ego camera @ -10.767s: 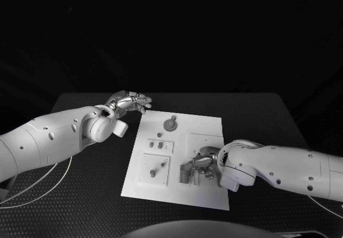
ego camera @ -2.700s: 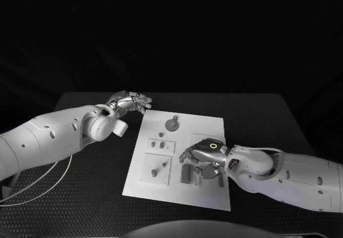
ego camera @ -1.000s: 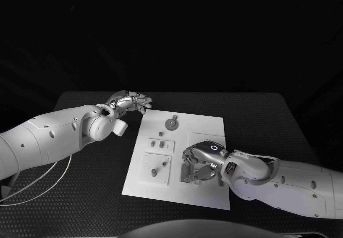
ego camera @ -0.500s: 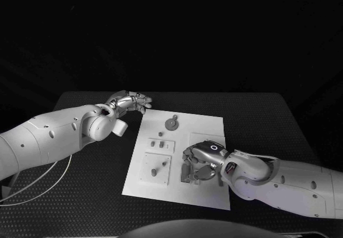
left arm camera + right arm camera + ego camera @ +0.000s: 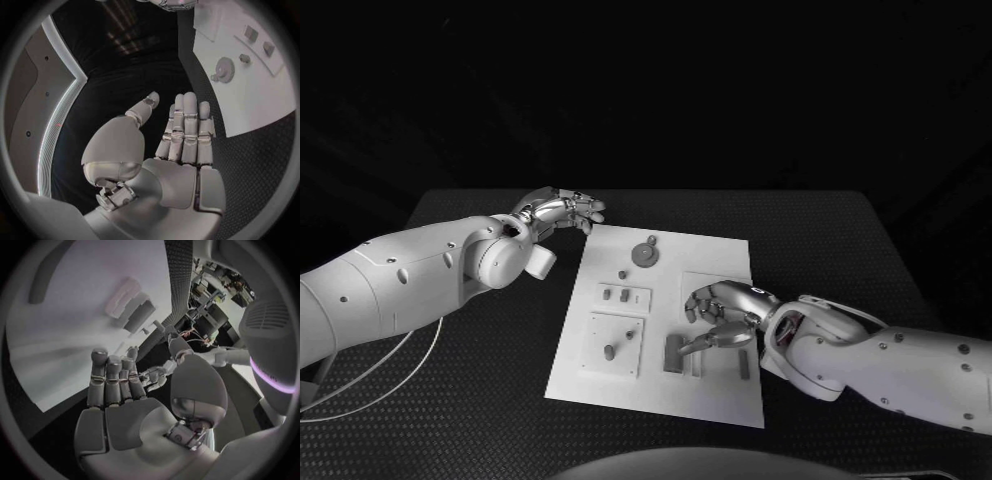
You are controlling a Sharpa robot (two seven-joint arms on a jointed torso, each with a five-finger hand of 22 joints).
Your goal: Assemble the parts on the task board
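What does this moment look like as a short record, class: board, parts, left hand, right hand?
board: flat white rectangular task board on the black table
parts: small grey pieces on the board, including a round grey gear-shaped piece
left hand: silver left hand off the board's far left corner, holding nothing
right hand: silver right hand over the board, fingers apart, empty

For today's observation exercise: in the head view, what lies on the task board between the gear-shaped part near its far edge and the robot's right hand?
In the head view, bare white task board separates the gear-shaped part from the right hand.
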